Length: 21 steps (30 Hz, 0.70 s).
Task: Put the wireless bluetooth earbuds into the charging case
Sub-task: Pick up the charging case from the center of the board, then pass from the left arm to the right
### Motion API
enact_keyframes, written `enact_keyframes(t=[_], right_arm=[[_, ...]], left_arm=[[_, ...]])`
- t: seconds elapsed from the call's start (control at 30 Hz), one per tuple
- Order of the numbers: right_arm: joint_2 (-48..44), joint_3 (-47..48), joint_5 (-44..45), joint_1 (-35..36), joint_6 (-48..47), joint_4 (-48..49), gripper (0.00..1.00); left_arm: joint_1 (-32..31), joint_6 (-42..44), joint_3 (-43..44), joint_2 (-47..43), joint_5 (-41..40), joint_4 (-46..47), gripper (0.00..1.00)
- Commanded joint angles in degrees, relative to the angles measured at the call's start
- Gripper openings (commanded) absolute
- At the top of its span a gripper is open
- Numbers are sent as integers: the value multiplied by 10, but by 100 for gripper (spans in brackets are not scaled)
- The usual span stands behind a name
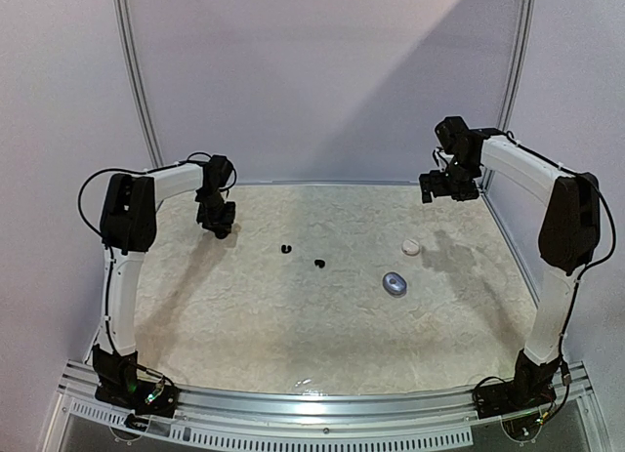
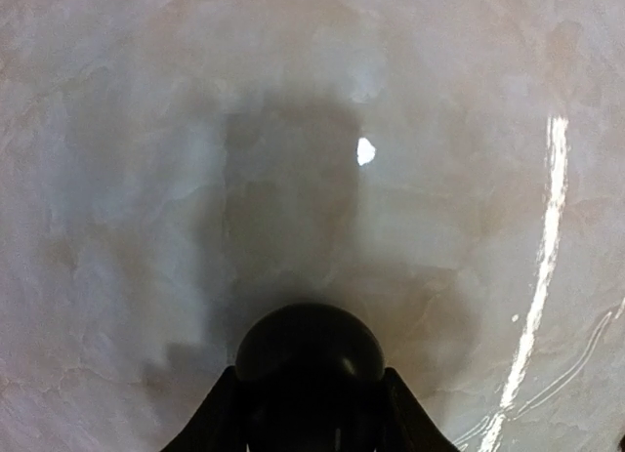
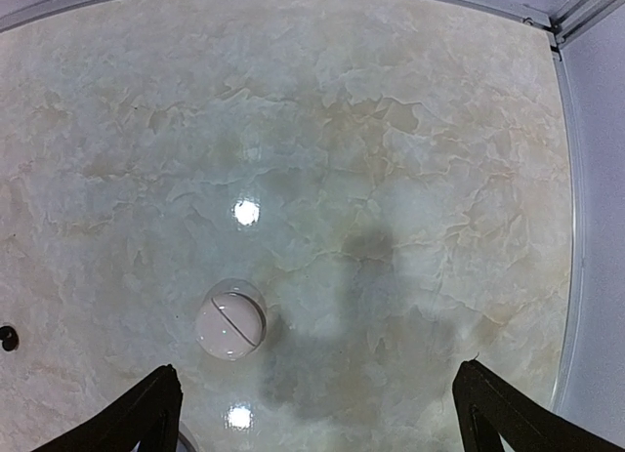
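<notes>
Two glossy black earbuds (image 1: 286, 248) (image 1: 319, 264) lie apart on the marble table, left of centre. A white round case (image 1: 411, 245) and a silver-grey pebble case (image 1: 395, 283) lie right of centre. My left gripper (image 1: 219, 224) hovers at the back left, shut on a black rounded case (image 2: 310, 340) that fills the space between its fingers (image 2: 207, 418). My right gripper (image 1: 447, 188) is raised at the back right, open and empty. In the right wrist view the right gripper (image 3: 322, 423) is above and to the right of the white case (image 3: 230, 320), and one black earbud (image 3: 8, 338) shows at the left edge.
The marble table (image 1: 244, 315) has a metal rail (image 1: 322, 398) along its near edge and pale walls behind and on the right (image 3: 596, 179). A sliver of the silver-grey case (image 3: 186, 442) shows at the bottom of the right wrist view.
</notes>
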Motion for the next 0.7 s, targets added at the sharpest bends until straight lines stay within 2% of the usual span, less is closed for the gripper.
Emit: enact_keyframes(t=[0.0,0.13,0.23,0.33,0.43,0.53,0.67], right_arm=[[-40,-14,-46,1,-6,22,99],[-74,-24,-163,3,-7,66,99],[-100,-23,-239,13,4,131,97],[-109,-12,-302,38,20,215,97],[-91,28,-377,71,35,283,96],[-56,66,-428,105,55,334,95],[-19,92,-483,147,79,357,93]], left_arm=[[-7,47,-25,-35,30,-7,13],[-21,134,-31,-105,126,-9,12],[-57,293,-49,-188,149,0,12],[-102,481,-141,-312,160,66,11],[-130,612,-248,-433,193,146,9],[-159,690,-303,-508,206,182,8],[-199,741,-343,-550,192,250,8]])
